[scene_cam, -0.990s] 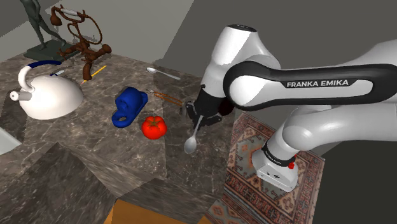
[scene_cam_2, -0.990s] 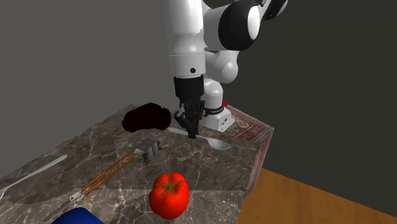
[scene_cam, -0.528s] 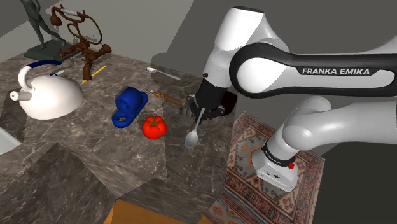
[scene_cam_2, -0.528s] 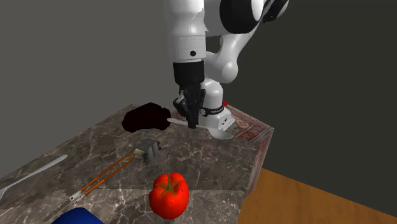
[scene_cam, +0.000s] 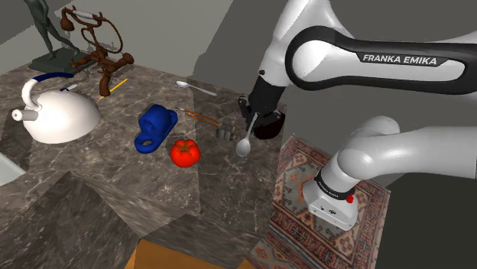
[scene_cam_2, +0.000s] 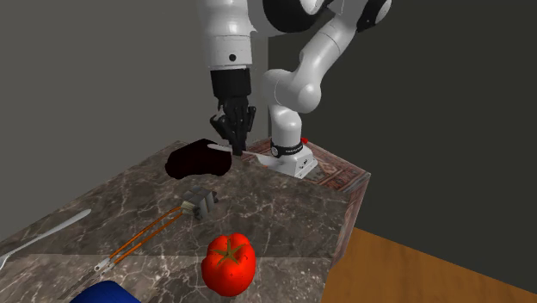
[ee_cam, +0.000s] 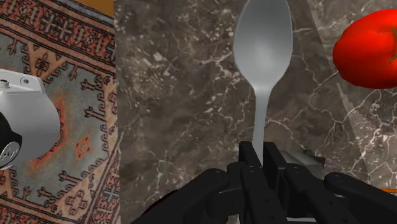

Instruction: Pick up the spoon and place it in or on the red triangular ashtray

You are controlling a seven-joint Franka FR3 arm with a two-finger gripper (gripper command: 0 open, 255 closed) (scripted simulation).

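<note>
The fingers [ee_cam: 248, 157] are clamped on the handle of the grey spoon [ee_cam: 263, 44], whose bowl points away from the gripper [ee_cam: 261, 153]. The spoon is held roughly level above the dark marble tabletop [scene_cam: 115, 191], clear of its surface. The ashtray [scene_cam_2: 200, 158], rendered very dark red, almost black, rests on the tabletop close beside the gripper. A red tomato [scene_cam: 185, 152] lies nearby.
</note>
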